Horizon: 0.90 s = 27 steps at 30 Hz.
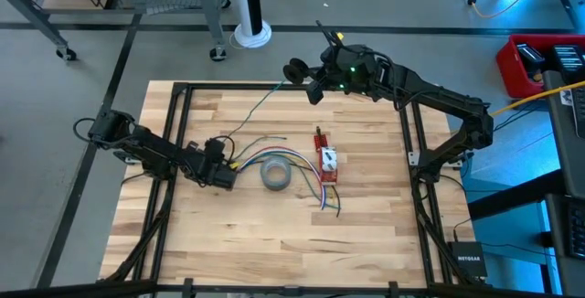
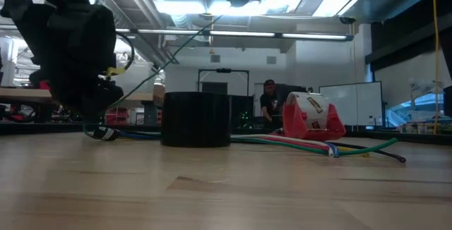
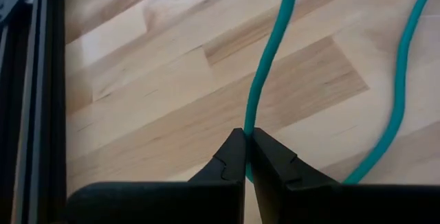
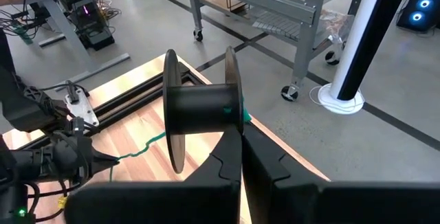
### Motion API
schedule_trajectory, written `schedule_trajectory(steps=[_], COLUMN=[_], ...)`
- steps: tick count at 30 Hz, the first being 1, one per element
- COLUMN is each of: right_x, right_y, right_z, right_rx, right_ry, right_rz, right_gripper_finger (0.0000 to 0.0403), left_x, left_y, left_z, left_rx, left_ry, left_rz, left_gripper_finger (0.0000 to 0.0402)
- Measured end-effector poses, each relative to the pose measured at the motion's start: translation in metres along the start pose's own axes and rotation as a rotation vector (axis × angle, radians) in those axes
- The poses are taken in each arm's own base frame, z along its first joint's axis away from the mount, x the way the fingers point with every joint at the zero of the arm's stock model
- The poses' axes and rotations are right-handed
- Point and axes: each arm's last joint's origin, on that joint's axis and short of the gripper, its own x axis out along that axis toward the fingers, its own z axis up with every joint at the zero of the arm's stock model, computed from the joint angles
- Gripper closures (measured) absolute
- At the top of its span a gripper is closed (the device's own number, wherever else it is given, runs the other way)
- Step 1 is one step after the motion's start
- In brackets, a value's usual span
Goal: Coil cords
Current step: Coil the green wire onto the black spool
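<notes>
The left tool [image 3: 246,157] fills the near edge of its wrist view, its two dark fingers [image 3: 227,159] pressed together and pinching the green cord [image 3: 269,59], which runs away from the tips over the pale wooden tabletop [image 3: 137,93]. From above, this tool [image 1: 226,172] sits low on the left half of the tabletop, just beside the grey tape roll [image 1: 275,174], with a bundle of coloured wires [image 1: 270,143] fanning from it toward a red and white block [image 1: 326,161] on the roll's far side. From the pinch the cord [image 1: 260,106] climbs thin and slanted to the back edge of the tabletop, toward the right tool [image 1: 315,86]. That right tool [image 4: 240,157], held up above the back edge, has its fingers shut on a black spool [image 4: 203,107], clamped at one flange, with a green trace showing at the hub. In the low view the cord [image 2: 180,46] rises slanted above the dark roll [image 2: 195,119].
</notes>
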Motion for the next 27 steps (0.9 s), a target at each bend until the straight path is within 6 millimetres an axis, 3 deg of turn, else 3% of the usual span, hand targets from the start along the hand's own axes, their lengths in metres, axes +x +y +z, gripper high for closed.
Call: schedule_trajectory(steps=[8, 12, 21, 27], right_x=[0.0000, 0.0000, 0.0000, 0.0000], right_y=[0.0000, 0.0004, 0.0007, 0.0007], right_z=[0.0000, -0.0001, 0.0000, 0.0000], right_rx=[0.000, 0.000, 0.001, 0.001], right_ry=[0.000, 0.003, 0.004, 0.004], right_rz=[0.000, 0.014, 0.022, 0.023], right_gripper_finger=[0.0400, 0.0400, 0.0400, 0.0400], left_x=[0.0004, 0.0003, 0.0005, 0.0022], left_y=[-0.0003, -0.0004, -0.0001, -0.0042], left_z=[0.0000, -0.0003, 0.0001, 0.0029], left_rx=[-0.027, -0.062, 0.226, 0.147], left_ry=[0.015, 0.028, 0.018, 0.013], left_rz=[-0.003, -0.005, -0.003, -0.032], left_gripper_finger=[0.0398, 0.0379, 0.0356, 0.0359])
